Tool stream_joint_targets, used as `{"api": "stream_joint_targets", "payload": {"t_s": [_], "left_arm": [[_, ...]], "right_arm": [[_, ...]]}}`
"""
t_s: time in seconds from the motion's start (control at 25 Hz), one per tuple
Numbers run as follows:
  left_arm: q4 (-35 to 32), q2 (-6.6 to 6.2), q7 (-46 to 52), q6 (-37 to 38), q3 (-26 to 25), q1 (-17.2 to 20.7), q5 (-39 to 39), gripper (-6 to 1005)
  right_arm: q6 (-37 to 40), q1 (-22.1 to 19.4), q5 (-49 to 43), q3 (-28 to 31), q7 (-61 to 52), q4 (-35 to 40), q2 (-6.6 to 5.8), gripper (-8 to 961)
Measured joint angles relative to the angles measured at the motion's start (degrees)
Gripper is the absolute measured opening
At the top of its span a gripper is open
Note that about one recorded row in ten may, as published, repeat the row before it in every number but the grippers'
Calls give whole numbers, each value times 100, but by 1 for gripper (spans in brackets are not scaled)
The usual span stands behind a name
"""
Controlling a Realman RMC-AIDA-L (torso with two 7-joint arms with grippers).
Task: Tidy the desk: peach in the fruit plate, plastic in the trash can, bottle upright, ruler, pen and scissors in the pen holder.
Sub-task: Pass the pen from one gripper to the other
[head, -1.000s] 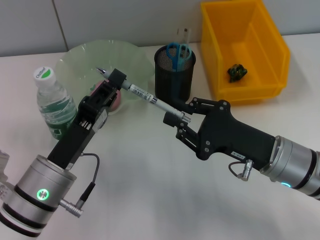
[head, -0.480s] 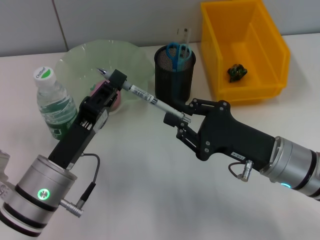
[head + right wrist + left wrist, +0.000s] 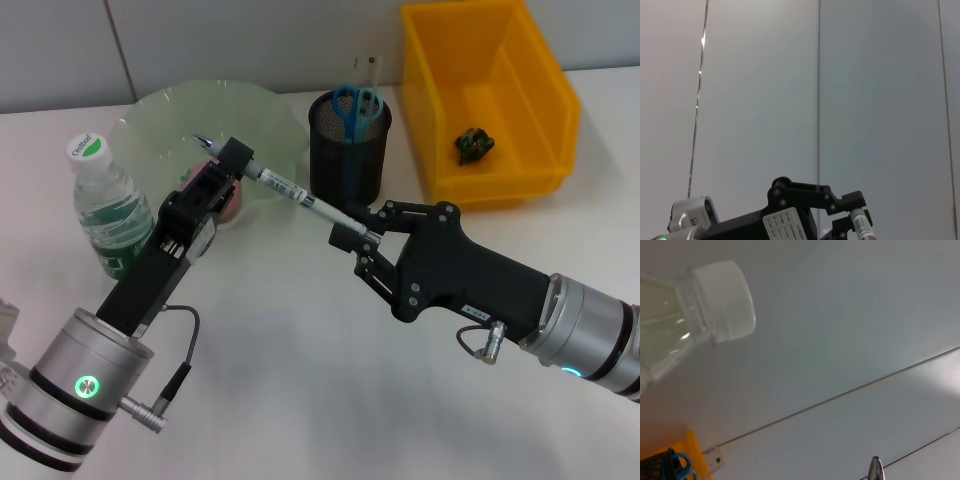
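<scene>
Head view: pen (image 3: 300,196) between both grippers' fingers (image 3: 236,160)

We take this for a lab or office test bench: a plain white worktop (image 3: 300,400), grey panelled wall (image 3: 250,40), mesh pen holder (image 3: 348,150) and yellow bin (image 3: 520,170).

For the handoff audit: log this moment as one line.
stage: pen handoff | left gripper: shut on pen | right gripper: shut on pen's other end | pen: above table, near pen holder
</scene>
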State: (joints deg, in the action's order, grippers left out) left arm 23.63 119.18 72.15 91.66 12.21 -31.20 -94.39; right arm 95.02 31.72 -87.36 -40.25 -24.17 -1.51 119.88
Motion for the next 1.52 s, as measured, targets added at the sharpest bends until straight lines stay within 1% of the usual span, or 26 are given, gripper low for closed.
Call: {"api": "stream_joint_targets", "payload": {"t_s": [0.36,0.48,0.92,1.0,1.08,1.12,1.16,1.48,1.52], "left_arm": [[-7,0,0,0,1,-13,-1,141],[-10,0,0,0,1,-17,-1,142],[-75,-6,-72,21,-29,-107,-112,142],[-132,2,-130,57,-333,-57,-541,142],[-132,2,-130,57,-333,-57,-541,142],[-128,1,-180,61,-438,-32,-639,142],[-117,0,-228,66,-513,2,-717,195],[-122,0,-235,38,-518,-4,-726,624],[-122,0,-235,38,-518,-4,-726,653]], "right_arm": [[-1,0,0,8,-1,-18,0,196],[-1,3,1,12,0,-18,0,131],[61,8,0,7,-1,-17,1,130],[119,-5,0,7,-1,-17,1,130],[136,-9,0,7,-1,-17,1,130],[156,-15,0,16,-1,-17,0,130],[156,-15,0,16,-1,-17,0,130],[198,-47,0,57,-1,2,0,131],[207,-51,0,57,-1,1,0,131]]}}
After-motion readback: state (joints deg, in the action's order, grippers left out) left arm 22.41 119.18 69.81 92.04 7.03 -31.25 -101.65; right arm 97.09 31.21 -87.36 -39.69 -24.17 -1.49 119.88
